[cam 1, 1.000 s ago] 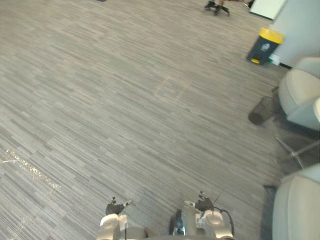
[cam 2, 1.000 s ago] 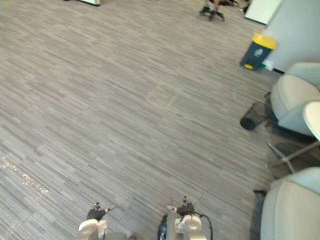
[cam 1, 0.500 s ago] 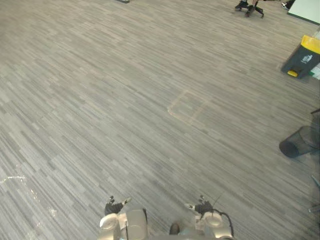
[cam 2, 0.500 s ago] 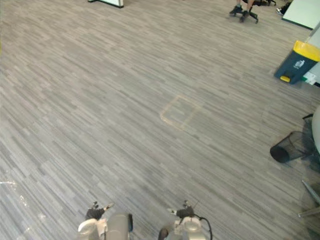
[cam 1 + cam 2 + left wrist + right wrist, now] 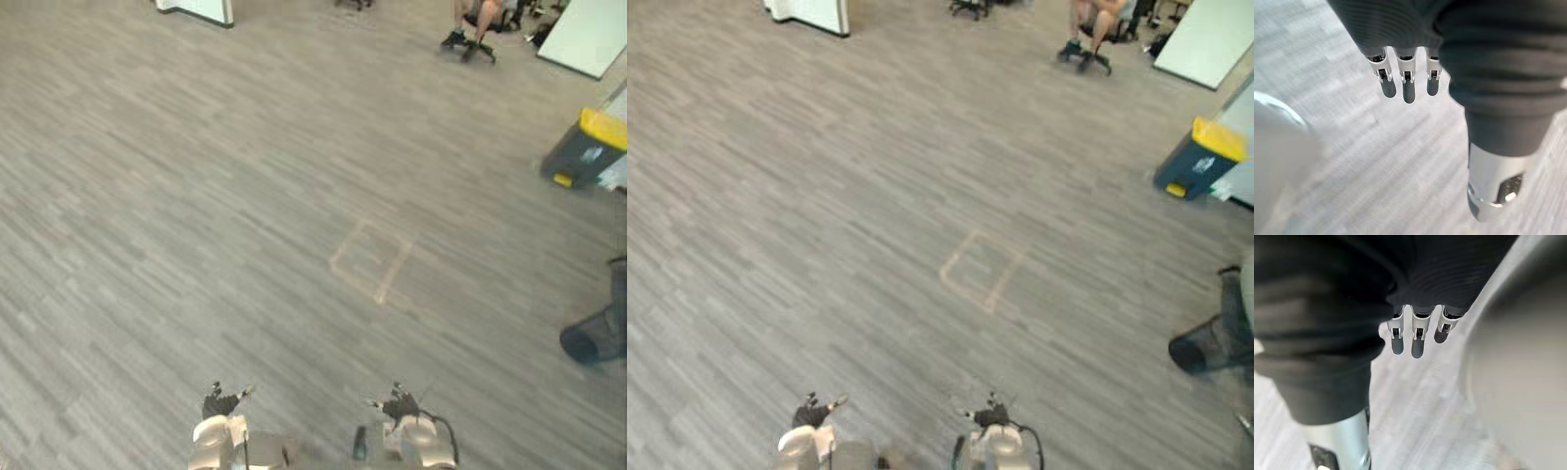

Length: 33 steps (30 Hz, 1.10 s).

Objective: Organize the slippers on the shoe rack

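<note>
1. A taped square (image 5: pixel 370 260) is lying on the grey carpet (image 5: pixel 196 215); every place below is being given from it.
2. The left hand (image 5: pixel 223 402) is hanging on the robot's side of the square, off to its left. Its fingers (image 5: pixel 1408 90) are hanging straight and relaxed, gripping nothing.
3. The right hand (image 5: pixel 399 403) is hanging on the robot's side of the square, in line with it. Its fingers (image 5: pixel 1418 340) are also hanging straight, gripping nothing.
4. A bin (image 5: pixel 585 149) with a yellow lid is standing beyond the square, well to its right.
5. A black mesh basket (image 5: pixel 593 338) is standing upright, well right of the square and a little nearer the robot.
6. A person (image 5: pixel 473 18) is sitting on a chair far beyond the square; their legs are showing.
7. A white panel (image 5: pixel 196 10) is standing far beyond the square, to its left.
8. Where the slippers are lying, I cannot tell.
</note>
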Tool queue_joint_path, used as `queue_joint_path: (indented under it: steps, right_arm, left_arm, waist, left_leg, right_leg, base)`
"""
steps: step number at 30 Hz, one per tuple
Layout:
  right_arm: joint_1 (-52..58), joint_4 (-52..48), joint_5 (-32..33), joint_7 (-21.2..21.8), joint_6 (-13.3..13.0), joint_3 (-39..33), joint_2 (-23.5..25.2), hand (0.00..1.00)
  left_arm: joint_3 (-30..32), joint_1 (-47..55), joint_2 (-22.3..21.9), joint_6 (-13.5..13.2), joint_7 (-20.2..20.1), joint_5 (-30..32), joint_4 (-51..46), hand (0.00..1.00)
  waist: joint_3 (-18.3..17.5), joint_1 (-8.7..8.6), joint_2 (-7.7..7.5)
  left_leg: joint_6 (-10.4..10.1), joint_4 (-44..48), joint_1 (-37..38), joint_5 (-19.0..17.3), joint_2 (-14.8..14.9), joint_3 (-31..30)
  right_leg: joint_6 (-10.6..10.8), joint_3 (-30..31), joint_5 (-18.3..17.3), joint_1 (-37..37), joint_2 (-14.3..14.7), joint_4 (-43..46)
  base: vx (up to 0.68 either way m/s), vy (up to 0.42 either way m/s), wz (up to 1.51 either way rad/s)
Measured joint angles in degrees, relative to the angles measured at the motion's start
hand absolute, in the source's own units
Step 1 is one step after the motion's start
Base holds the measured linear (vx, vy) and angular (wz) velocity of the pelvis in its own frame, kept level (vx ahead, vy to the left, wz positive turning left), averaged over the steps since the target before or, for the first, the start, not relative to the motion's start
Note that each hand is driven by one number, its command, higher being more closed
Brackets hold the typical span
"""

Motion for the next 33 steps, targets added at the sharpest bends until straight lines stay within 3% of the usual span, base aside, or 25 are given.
queue_joint_path:
  steps: [1, 2, 3, 4, 5, 6, 7, 9, 10, 11, 12, 14, 16, 18, 20, 23, 24, 26, 27, 28, 29, 30, 31, 32, 33]
  right_arm:
    - [-0.3, 0.0, 0.0, 0.0, 0.0, -0.2, -0.1, 0.0]
    - [-0.8, 0.3, 0.0, 0.0, 0.1, -1.2, -0.3, 0.0]
    - [-0.8, 0.3, 0.0, 0.0, 0.1, -1.3, -0.3, 0.0]
    - [-1.2, 0.3, 0.0, 0.0, 0.1, -1.7, -0.4, 0.0]
    - [-1.5, 0.4, -0.1, 0.0, 0.1, -1.7, -0.5, 0.0]
    - [-1.3, 0.6, -0.1, 0.1, 0.2, -1.9, -0.5, 0.0]
    - [-1.5, 0.4, -0.1, 0.2, 0.5, -2.6, -0.6, 0.0]
    - [-1.8, 0.3, -0.1, 0.3, 0.6, -3.7, -0.6, 0.0]
    - [-1.8, -0.1, -0.1, 0.3, 0.6, -3.6, -0.4, 0.0]
    - [-1.8, -0.2, -0.1, 0.3, 0.6, -3.5, -0.3, 0.0]
    - [-1.8, 0.2, 0.0, 0.4, 0.9, -2.5, 0.1, 0.0]
    - [-1.7, 1.2, 0.1, 0.6, 1.1, -0.4, 0.1, 0.0]
    - [-2.1, 2.2, 0.1, 0.5, 1.5, 0.7, 0.1, 0.0]
    - [-2.1, 2.1, 0.1, 0.5, 1.5, 0.7, 0.1, 0.0]
    - [-2.1, 2.1, 0.2, 0.3, 1.7, 0.5, 0.2, 0.0]
    - [-1.5, 2.2, 0.1, -0.2, 1.8, 0.1, 0.1, 0.0]
    - [-1.2, 2.9, 0.1, -0.1, 1.8, 0.6, 0.0, 0.0]
    - [-0.6, 3.2, 0.1, -0.1, 1.8, 0.7, -0.1, 0.0]
    - [-0.8, 2.9, 0.0, 0.0, 1.8, 1.0, 0.0, 0.0]
    - [-0.8, 1.9, 0.0, -0.1, 1.5, 0.8, 0.0, 0.0]
    - [-0.8, 2.0, 0.0, 0.0, 1.3, 0.8, 0.0, 0.0]
    - [-0.6, 2.5, -0.1, 0.0, 1.3, 0.5, 0.0, 0.0]
    - [0.4, 2.3, 0.1, 0.1, 1.3, 0.1, 0.0, 0.0]
    - [0.5, 1.8, -0.2, 0.2, 1.2, 0.1, -0.1, 0.0]
    - [0.9, 1.8, -0.2, 0.1, 0.7, 0.1, 0.0, 0.0]
  left_arm:
    - [0.0, 0.0, 0.0, 0.0, 0.0, 0.0, 0.3, 0.0]
    - [0.0, -0.1, 0.1, 0.0, 0.0, 0.0, 1.4, 0.0]
    - [0.0, -0.1, 0.3, 0.0, 0.0, 0.0, 1.8, 0.0]
    - [-1.1, -0.4, 0.7, 0.0, -0.1, 0.1, 3.0, 0.0]
    - [-1.4, -0.3, 0.8, 0.0, -0.2, 0.2, 3.3, 0.0]
    - [-1.6, -0.2, 0.7, 0.0, -0.2, 0.2, 3.6, 0.0]
    - [-1.5, -0.6, 0.2, 0.0, -0.3, 0.3, 3.7, 0.0]
    - [-1.0, -0.1, -0.8, 0.0, -0.8, 0.5, 3.7, 0.0]
    - [1.0, 0.2, -1.5, 0.2, -1.3, 1.3, 3.8, 0.0]
    - [1.6, 0.4, -1.7, 0.3, -1.2, 1.3, 3.8, 0.0]
    - [3.0, 1.2, -1.9, 0.4, -1.3, 1.4, 3.4, 0.0]
    - [3.2, 1.8, -1.6, 0.4, -1.3, 1.2, 2.9, 0.0]
    - [3.0, 2.0, -1.1, -0.1, -1.3, 1.2, 0.6, 0.0]
    - [3.0, 2.3, -1.3, -0.5, -1.3, 1.1, -0.8, 0.0]
    - [3.1, 2.2, -1.4, -1.0, -1.3, 1.2, -1.8, 0.0]
    - [3.0, 2.3, -1.7, -1.5, -1.2, 1.1, -2.7, 0.0]
    - [3.0, 2.4, -2.1, -1.6, -1.2, 0.4, -2.7, 0.0]
    - [3.0, 2.4, -1.7, -1.6, -1.3, 0.1, -3.1, 0.0]
    - [3.1, 2.3, -1.2, -1.5, -1.2, 0.2, -3.0, 0.0]
    - [3.1, 2.1, -0.7, -1.3, -1.2, 0.2, -2.5, 0.0]
    - [3.0, 2.0, -0.5, -1.3, -1.2, 0.2, -2.3, 0.0]
    - [2.6, 1.7, 0.1, -0.9, -1.2, 0.3, -1.1, 0.0]
    - [2.0, 1.8, 0.6, -0.5, -1.2, 0.3, 0.3, 0.0]
    - [1.8, 1.9, 0.8, -0.5, -1.1, 0.3, 0.4, 0.0]
    - [1.1, 1.6, 1.0, -0.3, -1.2, 0.3, 1.0, 0.0]
  waist:
    - [0.0, -0.15, -0.01]
    - [0.1, -0.8, 0.05]
    - [0.1, -1.15, 0.09]
    - [0.0, -1.89, -0.14]
    - [0.1, -1.98, -0.33]
    - [0.1, -2.33, -0.37]
    - [-0.4, -2.87, 0.68]
    - [-1.0, -2.54, 3.6]
    - [-0.4, -2.83, 5.08]
    - [-0.4, -2.81, 5.57]
    - [-0.5, -2.29, 6.86]
    - [0.0, -1.61, 6.75]
    - [0.2, -0.39, 4.91]
    - [0.0, 0.44, 4.46]
    - [0.7, 0.95, 3.64]
    - [0.7, 1.37, 3.5]
    - [0.2, 1.88, 4.01]
    - [-0.5, 2.26, 2.33]
    - [-0.9, 2.43, 0.93]
    - [-1.0, 2.1, 0.58]
    - [-0.8, 2.06, 0.49]
    - [-0.3, 2.05, 0.44]
    - [-0.2, 1.43, 0.72]
    - [-0.2, 1.21, 0.93]
    - [-0.9, 0.34, 0.55]
  left_leg:
    - [-0.1, -0.6, 0.8, -0.1, 0.0, 0.2]
    - [-0.3, -3.7, 4.3, -0.3, 0.0, 1.2]
    - [-0.3, -4.8, 5.5, -0.2, -0.2, 1.4]
    - [-0.3, -7.0, 8.2, -0.2, -1.0, 1.0]
    - [-0.3, -7.4, 9.1, -0.2, -1.4, 0.6]
    - [-0.5, -7.9, 11.1, -0.3, -2.1, -1.5]
    - [-0.6, -6.9, 12.0, -0.3, -0.7, -4.3]
    - [-1.9, 0.7, 9.9, 0.6, 2.2, -6.6]
    - [-5.7, 14.7, 4.8, 3.7, 4.5, -8.6]
    - [-6.5, 20.5, 2.5, 6.2, 5.2, -9.5]
    - [-9.1, 35.9, -4.2, 14.0, 7.1, -11.5]
    - [-8.2, 47.3, -10.8, 10.7, 8.5, -10.7]
    - [-5.7, 47.8, -18.5, 6.3, 8.4, -8.4]
    - [-4.4, 40.8, -22.8, 3.3, 8.4, -7.5]
    - [-4.0, 26.8, -25.1, 1.9, 7.0, -7.8]
    - [-6.1, 6.7, -27.7, 7.1, 2.9, -15.1]
    - [-6.8, 8.8, -27.5, 12.1, 2.2, -14.8]
    - [-5.1, 12.6, -27.9, 11.5, 0.5, -13.2]
    - [-3.9, 13.6, -27.4, 9.1, -0.2, -10.9]
    - [-2.4, 14.2, -24.8, 6.0, -0.2, -8.2]
    - [-2.3, 14.0, -23.8, 5.5, -0.1, -7.4]
    - [-1.5, 12.9, -18.8, 3.8, 0.0, -4.8]
    - [-0.7, 10.3, -13.0, 2.8, -0.5, -2.9]
    - [-0.5, 9.4, -11.7, 2.7, -0.6, -2.3]
    - [-0.3, 5.8, -7.3, 2.5, -0.6, -0.9]
  right_leg:
    - [-0.1, -1.2, 0.0, -0.6, 0.1, -2.5]
    - [-1.2, -5.5, 1.0, -1.1, 1.0, -15.7]
    - [-1.4, -6.7, 2.1, -0.9, 1.6, -21.4]
    - [-1.8, -7.0, 6.7, -0.5, 3.5, -35.4]
    - [-2.0, -6.5, 8.0, -0.3, 3.9, -38.5]
    - [-6.1, -4.6, 13.4, 0.2, 4.6, -40.4]
    - [-8.5, -4.4, 14.5, 0.0, 5.6, -37.3]
    - [-9.5, -5.9, 10.1, 0.7, 7.8, -35.0]
    - [-10.3, -5.9, 8.0, 3.8, 10.3, -35.5]
    - [-10.5, -5.6, 7.5, 4.9, 11.4, -36.1]
    - [-11.6, -3.5, 6.5, 9.3, 14.5, -38.8]
    - [-12.6, 0.6, 5.2, 15.0, 17.3, -41.5]
    - [-12.7, 7.1, 4.4, 21.6, 17.6, -45.2]
    - [-11.8, 11.0, 4.1, 25.2, 16.9, -47.6]
    - [-9.9, 15.0, 2.7, 28.9, 14.9, -49.0]
    - [-6.7, 18.6, -3.3, 32.5, 10.8, -48.9]
    - [-6.0, 20.2, -7.0, 34.2, 9.3, -47.7]
    - [-4.8, 21.4, -8.9, 34.2, 7.3, -45.0]
    - [-3.5, 22.5, -9.3, 32.8, 5.7, -41.2]
    - [-0.4, 22.3, -6.7, 27.4, 5.1, -28.5]
    - [0.5, 22.1, -5.7, 26.0, 4.9, -24.8]
    - [3.9, 19.6, -2.9, 20.6, 3.4, -10.9]
    - [2.9, 14.2, -3.0, 16.7, 1.6, -2.5]
    - [2.3, 12.9, -3.2, 15.6, 1.2, -1.7]
    - [0.7, 6.8, -4.1, 11.6, 0.8, -1.3]
  base:
    - [0.47, -0.024, -0.21]
    - [0.38, -0.026, -0.16]
    - [0.61, -0.064, -0.07]
    - [0.53, -0.075, 0.09]
    - [0.56, -0.096, 0.28]
    - [0.61, -0.157, 0.37]
    - [0.49, -0.131, 0.35]
    - [0.7, -0.213, 0.06]
    - [0.76, -0.226, -0.13]
    - [0.62, -0.11, -0.56]
    - [0.51, -0.023, -0.76]
    - [0.62, -0.001, -1.05]
    - [0.68, 0.037, -1.41]
    - [0.54, 0.126, -1.34]
    - [0.46, 0.217, -1.01]
    - [0.55, 0.383, -0.69]
    - [0.49, 0.416, -0.64]
    - [0.44, 0.339, -0.51]
    - [0.68, 0.43, -0.8]
    - [0.66, 0.415, -0.82]
    - [0.6, 0.403, -1.05]
    - [0.45, 0.303, -0.88]
    - [0.44, 0.277, -0.86]
    - [0.43, 0.223, -0.55]
    - [0.4, 0.16, -0.32]
